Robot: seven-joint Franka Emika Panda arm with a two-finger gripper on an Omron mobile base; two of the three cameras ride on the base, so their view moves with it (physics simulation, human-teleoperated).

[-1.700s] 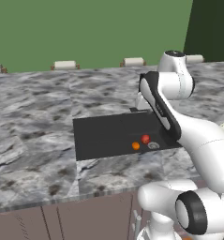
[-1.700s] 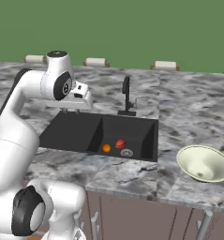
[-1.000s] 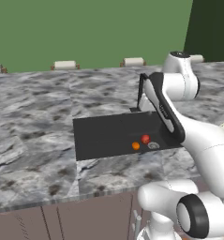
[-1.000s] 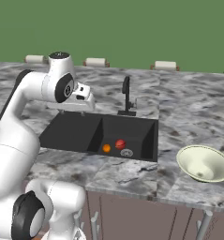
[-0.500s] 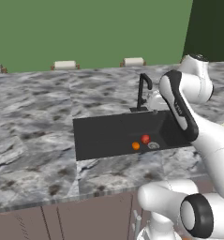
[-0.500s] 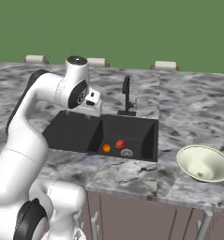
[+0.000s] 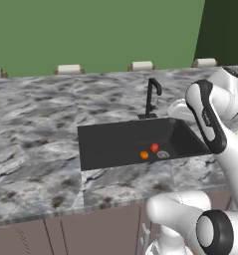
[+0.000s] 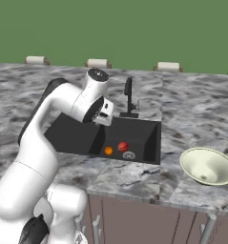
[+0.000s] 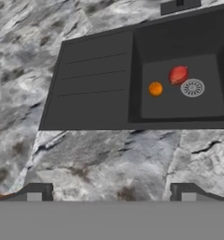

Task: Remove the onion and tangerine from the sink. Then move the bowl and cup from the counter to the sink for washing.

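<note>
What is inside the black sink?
Inside the sink lie the red onion and the orange tangerine, apart, beside the round drain. The near wall hides a strip of floor.

White arm rising from its base, elbow bent high and forearm folded back toward the wrist, so that the hand is carried aloft rather than lowered (seen from both base cameras, one on each side). The gripper (image 9: 111, 191) faces downward with its jaws spread wide and nothing between them; the two dark fingertips (image 9: 36, 192) stand far apart at the lower edge of the hand view.
</note>
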